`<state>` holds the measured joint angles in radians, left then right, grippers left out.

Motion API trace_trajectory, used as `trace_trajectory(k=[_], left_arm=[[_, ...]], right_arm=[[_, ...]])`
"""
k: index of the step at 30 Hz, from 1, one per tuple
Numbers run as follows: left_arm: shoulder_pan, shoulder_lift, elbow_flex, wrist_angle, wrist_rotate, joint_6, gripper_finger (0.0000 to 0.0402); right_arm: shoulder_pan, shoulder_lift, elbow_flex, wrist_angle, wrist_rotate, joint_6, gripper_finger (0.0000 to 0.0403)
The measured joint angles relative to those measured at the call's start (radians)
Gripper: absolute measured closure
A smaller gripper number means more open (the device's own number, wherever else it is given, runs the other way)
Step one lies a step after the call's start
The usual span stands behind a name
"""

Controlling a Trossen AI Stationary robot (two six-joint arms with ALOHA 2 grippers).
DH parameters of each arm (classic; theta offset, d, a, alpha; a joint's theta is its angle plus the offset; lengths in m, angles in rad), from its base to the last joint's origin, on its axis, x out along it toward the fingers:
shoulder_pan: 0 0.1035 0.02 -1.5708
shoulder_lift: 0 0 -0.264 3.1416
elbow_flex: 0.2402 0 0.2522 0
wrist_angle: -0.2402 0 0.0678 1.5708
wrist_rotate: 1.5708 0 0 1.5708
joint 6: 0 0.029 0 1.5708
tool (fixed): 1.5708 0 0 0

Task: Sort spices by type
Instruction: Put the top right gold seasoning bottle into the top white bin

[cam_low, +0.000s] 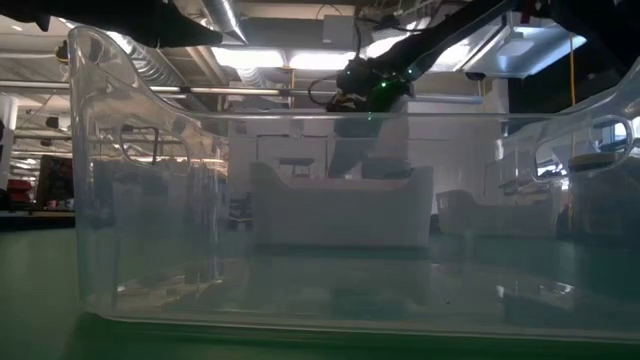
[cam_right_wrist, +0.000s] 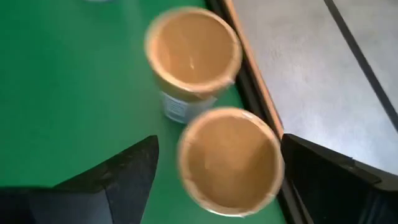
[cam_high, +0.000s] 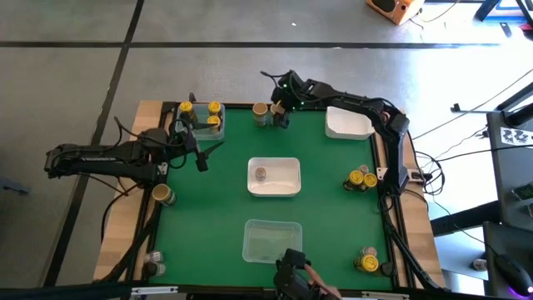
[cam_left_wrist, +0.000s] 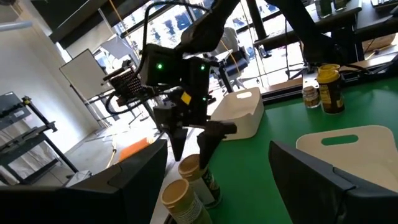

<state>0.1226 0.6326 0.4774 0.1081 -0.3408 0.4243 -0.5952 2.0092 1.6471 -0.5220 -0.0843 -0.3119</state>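
Two tan-lidded spice jars stand side by side at the table's far edge: one (cam_right_wrist: 193,53) (cam_high: 261,112) and one (cam_right_wrist: 230,158) right beside it. My right gripper (cam_right_wrist: 219,140) (cam_high: 281,117) hangs open over the second jar, slanting down, its fingers (cam_left_wrist: 177,140) just above and to either side of the lid without touching it. My left gripper (cam_high: 206,156) waits open and level over the table's left part. Three yellow-lidded jars (cam_high: 214,115) stand in a clear bin (cam_high: 200,133) at the far left.
A white bin (cam_high: 287,187) at the centre holds one grey-brown-lidded jar (cam_high: 261,173). A clear bin (cam_high: 271,240) stands near the front, a white bin (cam_high: 348,122) at the far right. Loose jars stand at the right edge (cam_high: 363,178), near right (cam_high: 366,262), left (cam_high: 162,194) and near left (cam_high: 154,267).
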Motion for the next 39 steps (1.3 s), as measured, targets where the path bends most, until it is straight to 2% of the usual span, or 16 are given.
trace_trajectory(k=[15,21,25,29,39], left_arm=[[0.0,0.0,0.0,0.0,0.0,0.001,0.0123],[0.0,0.0,0.0,0.0,0.0,0.001,0.0123],[0.0,0.0,0.0,0.0,0.0,0.002,0.0123],[0.0,0.0,0.0,0.0,0.0,0.011,0.0123],[0.0,0.0,0.0,0.0,0.0,0.005,0.0123]], right_arm=[[-0.001,0.051,-0.002,0.034,0.01,-0.006,0.0068],[-0.001,0.051,-0.002,0.024,-0.004,-0.003,0.0121],[0.001,0.04,-0.002,0.008,0.003,-0.003,0.0121],[0.019,-0.019,-0.004,-0.051,0.019,-0.003,0.0121],[0.013,-0.26,-0.002,-0.194,0.164,0.046,0.0121]])
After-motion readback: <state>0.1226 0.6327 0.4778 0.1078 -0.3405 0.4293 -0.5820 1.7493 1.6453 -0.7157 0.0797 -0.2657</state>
